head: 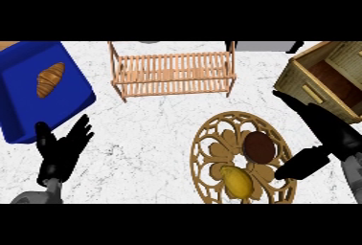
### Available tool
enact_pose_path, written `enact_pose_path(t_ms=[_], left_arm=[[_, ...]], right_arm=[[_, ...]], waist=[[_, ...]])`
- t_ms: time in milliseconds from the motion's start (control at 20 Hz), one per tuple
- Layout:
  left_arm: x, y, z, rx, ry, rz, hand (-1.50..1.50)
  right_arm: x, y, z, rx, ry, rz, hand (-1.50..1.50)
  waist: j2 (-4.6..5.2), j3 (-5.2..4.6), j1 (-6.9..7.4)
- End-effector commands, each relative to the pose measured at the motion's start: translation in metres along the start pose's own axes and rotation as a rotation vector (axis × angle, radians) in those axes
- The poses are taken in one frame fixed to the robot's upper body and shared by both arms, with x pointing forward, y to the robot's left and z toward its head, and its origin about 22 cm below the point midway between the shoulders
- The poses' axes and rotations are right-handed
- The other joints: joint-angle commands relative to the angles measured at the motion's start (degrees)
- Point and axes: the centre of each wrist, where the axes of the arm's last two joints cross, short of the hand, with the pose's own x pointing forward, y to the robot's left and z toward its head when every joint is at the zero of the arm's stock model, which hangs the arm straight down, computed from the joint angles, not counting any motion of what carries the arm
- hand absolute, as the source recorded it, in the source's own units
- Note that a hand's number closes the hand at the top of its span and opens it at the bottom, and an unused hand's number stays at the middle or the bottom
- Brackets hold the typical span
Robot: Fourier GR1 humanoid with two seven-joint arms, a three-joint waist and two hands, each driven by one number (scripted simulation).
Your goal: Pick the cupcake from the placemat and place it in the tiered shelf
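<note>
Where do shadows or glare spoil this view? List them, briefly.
Head view: the light is flat and even, with no glare on the white counter. Head view: no strong cast shadow shows under the tiered shelf or the cupcake. Head view: the black right hand reads as a near silhouette beside the placemat. Head view: the frame's edges cut off the basket.

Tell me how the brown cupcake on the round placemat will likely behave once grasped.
The cupcake looks small, so probably light. It appears soft, so curling fingers might dent it. It sits on the openwork placemat close to a lemon, which could get nudged and roll.
</note>
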Motion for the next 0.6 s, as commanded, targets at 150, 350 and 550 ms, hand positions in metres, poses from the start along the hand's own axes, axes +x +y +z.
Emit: enact_pose_path(t_ms=[150,350,550], left_arm=[[-0.014,0.000,-0.001,0.004,0.003,-0.015,0.00],[-0.001,0.008,-0.003,-0.003,0.005,-0.018,0.00],[-0.011,-0.007,-0.002,-0.002,0.014,-0.005,0.00]], right_arm=[[0.021,0.011,0.001,-0.008,0.101,0.064,-1.50],[-0.008,0.031,-0.012,-0.052,0.113,0.076,-1.50],[0.002,0.025,-0.008,-0.050,0.115,0.074,-1.50]], waist=[[0.06,-0.06,-0.17],[0.07,-0.03,-0.25],[0.05,-0.04,-0.27]])
